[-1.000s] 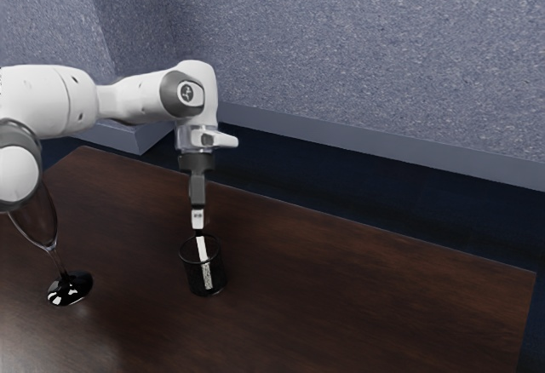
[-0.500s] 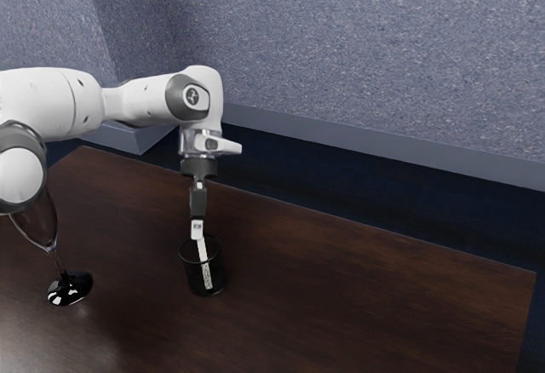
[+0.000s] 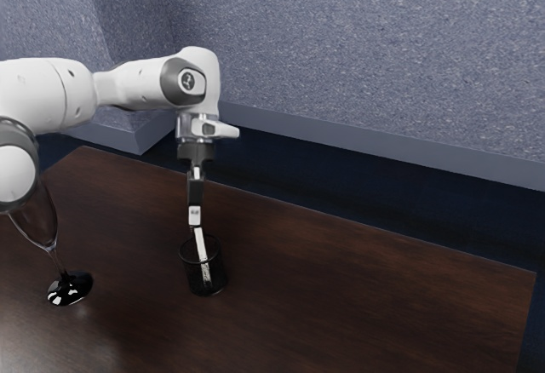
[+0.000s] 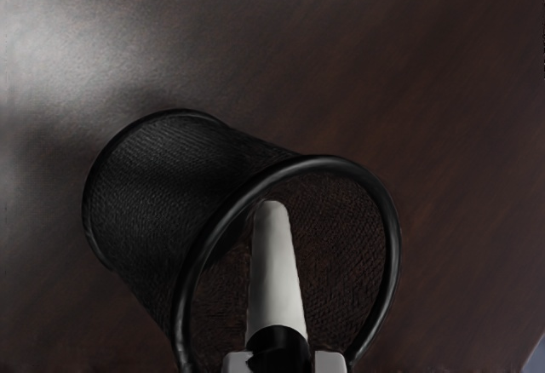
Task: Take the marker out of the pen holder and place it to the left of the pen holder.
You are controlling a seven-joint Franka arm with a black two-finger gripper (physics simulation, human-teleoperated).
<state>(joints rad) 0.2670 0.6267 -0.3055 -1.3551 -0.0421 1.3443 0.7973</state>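
Wrist view | marker [image 4: 275, 279]: black end cropped | pen holder [image 4: 162, 194]: rim cropped

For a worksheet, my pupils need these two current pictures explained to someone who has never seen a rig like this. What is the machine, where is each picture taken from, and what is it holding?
The machine is a white jointed robot arm, shown in a computer simulation. The exterior view comes from a camera at its side; the wrist view comes from a camera on its hand, looking at the table.

On the brown table stand a black mesh pen holder and, toward the exterior view's left, a stemmed glass with a dark foot. The jaws are closed on the black end of a marker, whose white part reaches down into the pen holder.
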